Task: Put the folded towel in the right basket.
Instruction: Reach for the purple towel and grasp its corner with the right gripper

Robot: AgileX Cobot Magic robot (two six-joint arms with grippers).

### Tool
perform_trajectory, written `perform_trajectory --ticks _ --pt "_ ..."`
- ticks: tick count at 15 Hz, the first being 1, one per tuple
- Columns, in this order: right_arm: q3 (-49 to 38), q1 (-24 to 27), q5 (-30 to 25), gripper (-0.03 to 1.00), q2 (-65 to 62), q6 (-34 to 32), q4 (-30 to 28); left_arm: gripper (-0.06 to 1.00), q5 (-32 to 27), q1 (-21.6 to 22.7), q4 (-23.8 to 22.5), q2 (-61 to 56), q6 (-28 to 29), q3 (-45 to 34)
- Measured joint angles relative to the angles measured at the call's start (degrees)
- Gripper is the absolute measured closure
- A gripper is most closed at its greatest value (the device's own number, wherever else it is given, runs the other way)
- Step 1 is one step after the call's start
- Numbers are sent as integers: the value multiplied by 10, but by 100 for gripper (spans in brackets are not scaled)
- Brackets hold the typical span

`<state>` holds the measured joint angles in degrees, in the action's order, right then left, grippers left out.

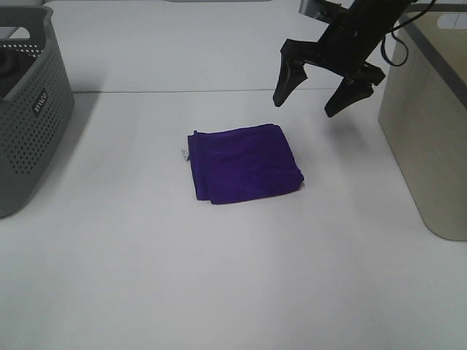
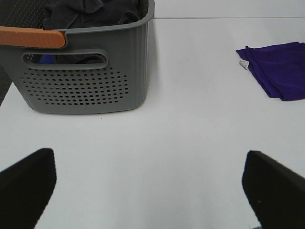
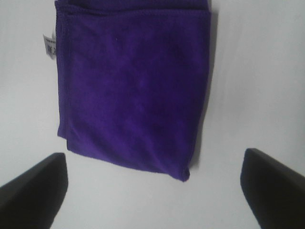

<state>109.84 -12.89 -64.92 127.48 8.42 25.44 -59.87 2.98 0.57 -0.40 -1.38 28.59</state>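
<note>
A folded purple towel (image 1: 244,162) lies flat on the white table near the middle. It fills the right wrist view (image 3: 133,90) and shows at the edge of the left wrist view (image 2: 279,69). My right gripper (image 1: 312,100) hangs open and empty above the table, just beyond and to the right of the towel. The beige right basket (image 1: 430,138) stands at the right edge. My left gripper (image 2: 150,186) is open and empty over bare table near the grey basket; it is out of the high view.
A grey perforated basket (image 1: 25,131) with dark cloth inside stands at the left edge; it also shows in the left wrist view (image 2: 81,67) with an orange handle (image 2: 31,37). The white table (image 1: 219,277) stretches in front of the towel.
</note>
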Motion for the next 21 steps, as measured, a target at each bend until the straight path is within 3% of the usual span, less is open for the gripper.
perform_trajectory --ticks 7,21 --pt "22 0 17 2 98 1 10 -5 0 0 0 0 0 0" --pt "23 0 40 3 129 11 4 -5 0 0 0 0 0 0"
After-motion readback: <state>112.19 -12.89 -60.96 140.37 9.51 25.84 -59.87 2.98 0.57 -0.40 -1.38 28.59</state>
